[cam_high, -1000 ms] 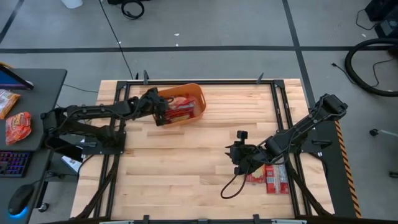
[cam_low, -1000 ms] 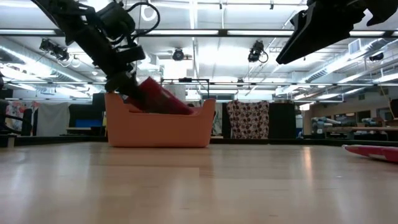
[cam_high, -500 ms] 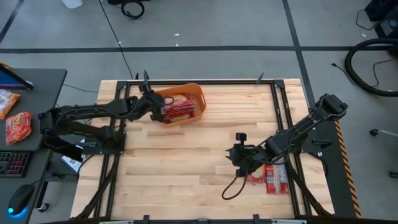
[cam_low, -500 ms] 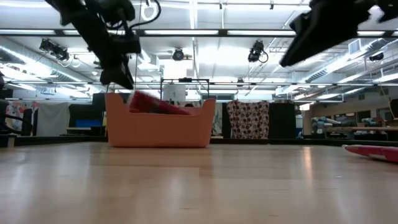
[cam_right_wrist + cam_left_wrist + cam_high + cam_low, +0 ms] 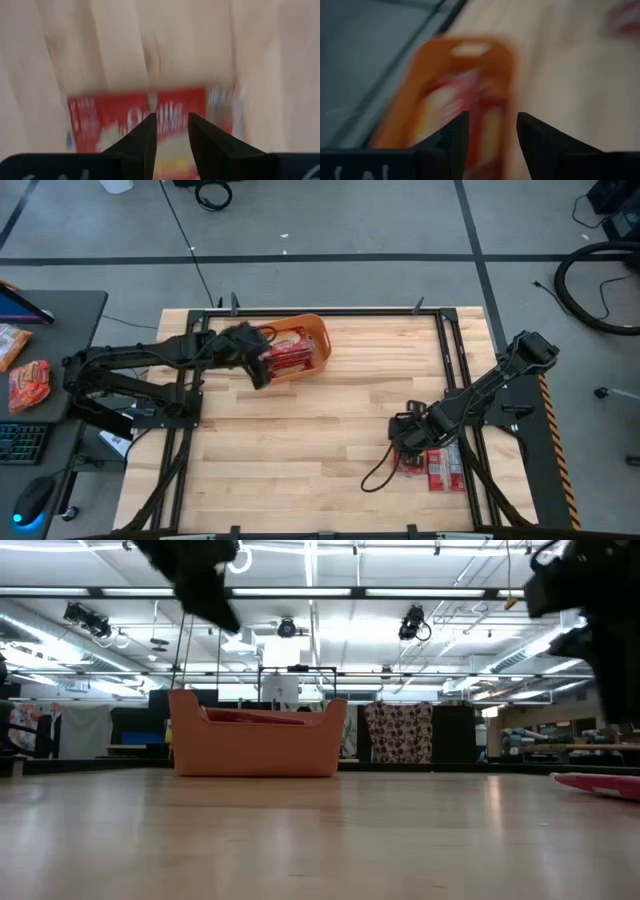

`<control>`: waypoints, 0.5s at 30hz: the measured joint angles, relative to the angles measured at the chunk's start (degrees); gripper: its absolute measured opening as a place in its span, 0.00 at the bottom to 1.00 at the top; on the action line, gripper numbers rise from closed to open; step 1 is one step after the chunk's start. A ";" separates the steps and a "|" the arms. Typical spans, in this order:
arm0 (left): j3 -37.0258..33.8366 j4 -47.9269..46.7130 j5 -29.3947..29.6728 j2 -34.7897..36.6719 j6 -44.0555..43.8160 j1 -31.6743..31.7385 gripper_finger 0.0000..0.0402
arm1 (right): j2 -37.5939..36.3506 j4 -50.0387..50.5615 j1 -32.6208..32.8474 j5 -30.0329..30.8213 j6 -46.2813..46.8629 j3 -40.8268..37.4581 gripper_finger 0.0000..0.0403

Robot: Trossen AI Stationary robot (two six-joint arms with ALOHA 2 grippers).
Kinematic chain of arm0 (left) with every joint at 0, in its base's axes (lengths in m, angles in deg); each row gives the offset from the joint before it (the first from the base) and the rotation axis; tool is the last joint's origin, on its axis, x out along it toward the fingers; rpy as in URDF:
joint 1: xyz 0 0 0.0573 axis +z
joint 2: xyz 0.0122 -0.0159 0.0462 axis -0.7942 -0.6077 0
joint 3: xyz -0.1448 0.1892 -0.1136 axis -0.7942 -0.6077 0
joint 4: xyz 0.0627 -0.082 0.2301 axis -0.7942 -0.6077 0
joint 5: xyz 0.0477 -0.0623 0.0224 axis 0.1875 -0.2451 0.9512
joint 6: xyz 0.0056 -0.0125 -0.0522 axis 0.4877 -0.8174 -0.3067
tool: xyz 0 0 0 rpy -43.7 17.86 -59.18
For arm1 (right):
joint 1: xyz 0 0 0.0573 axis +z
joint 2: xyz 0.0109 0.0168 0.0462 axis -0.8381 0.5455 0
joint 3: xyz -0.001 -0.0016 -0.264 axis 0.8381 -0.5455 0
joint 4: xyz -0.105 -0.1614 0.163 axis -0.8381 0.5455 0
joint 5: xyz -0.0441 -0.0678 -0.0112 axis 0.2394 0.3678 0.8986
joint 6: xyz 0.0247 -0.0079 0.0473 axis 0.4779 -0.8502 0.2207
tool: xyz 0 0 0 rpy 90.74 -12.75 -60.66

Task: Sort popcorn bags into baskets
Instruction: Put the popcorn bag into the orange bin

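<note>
L gripper (image 5: 256, 372) by basket (image 5: 318, 332), R gripper (image 5: 408, 438) over bag (image 5: 140, 117); both jaws parted, empty.

In the left wrist view the orange basket (image 5: 465, 95) and the red popcorn bags (image 5: 470, 115) inside it are smearing into blur, so no label is reading. In the low view the basket's wall (image 5: 255, 745) is hiding all but the top edge of those bags, while the picture's edge is cutting off a bag (image 5: 605, 783) on the table
</note>
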 joint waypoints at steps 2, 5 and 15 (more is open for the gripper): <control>0.08 3.66 -4.70 -0.08 -3.53 -2.02 0.42 | 0.00 1.49 0.00 -4.34 3.14 -1.15 0.29; 0.06 6.48 -6.61 -0.10 -7.11 -5.40 0.42 | 0.02 1.96 -0.01 -11.46 6.68 -3.67 0.29; 0.01 7.08 -6.66 -0.12 -7.72 -13.73 0.42 | 0.02 1.73 -0.02 -25.05 15.22 -13.30 0.29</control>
